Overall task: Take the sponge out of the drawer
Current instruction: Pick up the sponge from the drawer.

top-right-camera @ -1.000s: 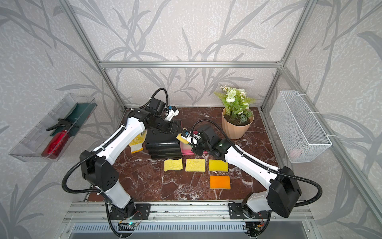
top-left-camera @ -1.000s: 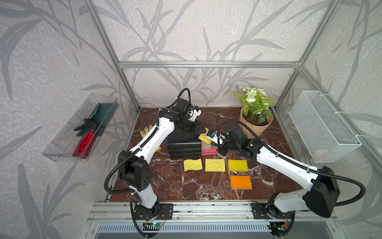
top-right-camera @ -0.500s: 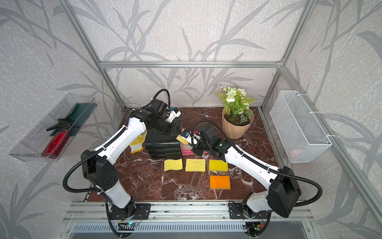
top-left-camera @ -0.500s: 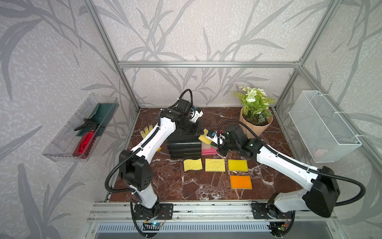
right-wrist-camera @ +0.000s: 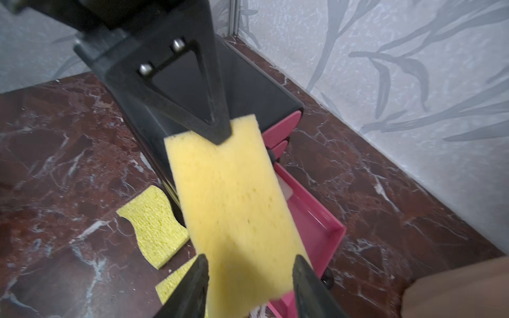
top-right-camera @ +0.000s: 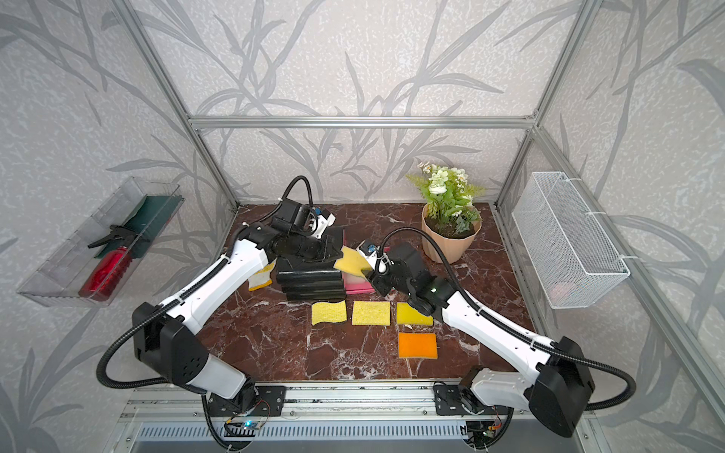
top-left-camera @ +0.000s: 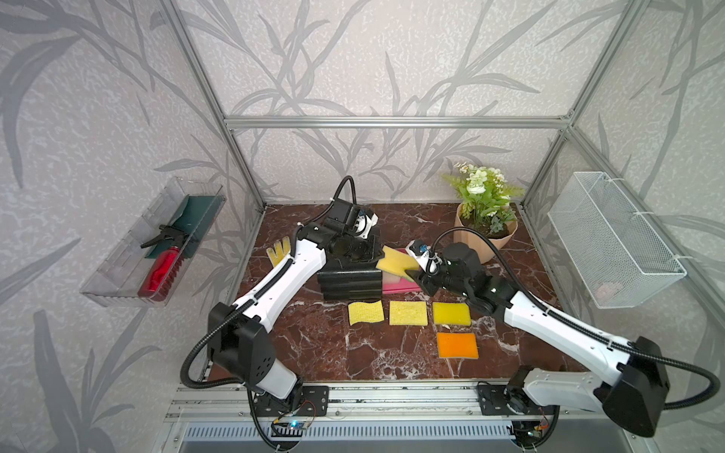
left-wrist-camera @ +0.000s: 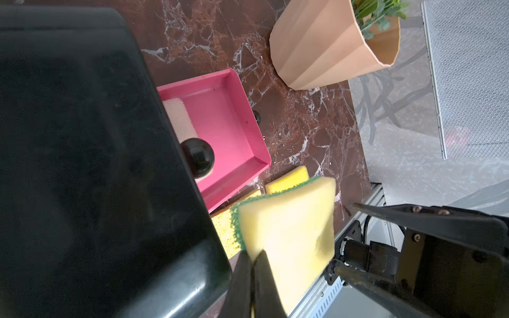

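Evidently the yellow sponge (top-left-camera: pixel 394 261) is out of the pink drawer (left-wrist-camera: pixel 220 110) and aloft over it, the left gripper (left-wrist-camera: pixel 254 254) clenched on one corner and the right gripper (right-wrist-camera: pixel 250 257) released, jaws parted about its far end (a handover, seemingly); next, carry it clear to the counter (top-left-camera: pixel 314 341).

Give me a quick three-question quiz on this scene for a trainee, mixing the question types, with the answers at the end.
1. True or false: the pink drawer is pushed shut.
2. Which one pinches the yellow sponge in the air? A: the left gripper. B: the right gripper. C: neither.
3. How many flat sponges lie on the table in front of the black drawer unit?

Key:
1. False; it stands pulled out.
2. A; the right gripper's jaws stand open on either side of it.
3. Four: three yellow and one orange sponge.
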You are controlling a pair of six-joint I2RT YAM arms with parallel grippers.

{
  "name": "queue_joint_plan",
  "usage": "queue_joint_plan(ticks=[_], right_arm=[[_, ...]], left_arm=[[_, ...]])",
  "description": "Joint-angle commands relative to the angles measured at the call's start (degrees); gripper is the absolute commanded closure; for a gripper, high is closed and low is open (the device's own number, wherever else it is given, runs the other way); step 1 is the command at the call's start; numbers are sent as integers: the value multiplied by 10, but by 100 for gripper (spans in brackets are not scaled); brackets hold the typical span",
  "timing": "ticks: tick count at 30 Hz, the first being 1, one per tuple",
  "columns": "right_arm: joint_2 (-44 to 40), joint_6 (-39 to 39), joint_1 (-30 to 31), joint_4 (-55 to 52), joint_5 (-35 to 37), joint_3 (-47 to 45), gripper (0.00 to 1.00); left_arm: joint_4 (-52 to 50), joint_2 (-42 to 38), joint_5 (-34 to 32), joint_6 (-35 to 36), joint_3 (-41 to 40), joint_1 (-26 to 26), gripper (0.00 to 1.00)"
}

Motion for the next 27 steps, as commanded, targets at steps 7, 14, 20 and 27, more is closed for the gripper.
queue_joint_plan(ticks=[7, 14, 20, 27], right_arm=[[-150, 130, 2, 17, 118, -80, 32], [-196, 216, 3, -53, 63, -107, 32], [-252, 269, 3, -62, 55, -162, 32], [-291, 271, 6, -117, 58, -180, 35]], left_arm=[[169, -138, -115, -158, -158, -58, 100], [247, -242, -224, -244, -310, -153, 100], [294, -263, -324, -306, -397, -259, 100], [392, -242, -420, -383, -494, -358, 100]])
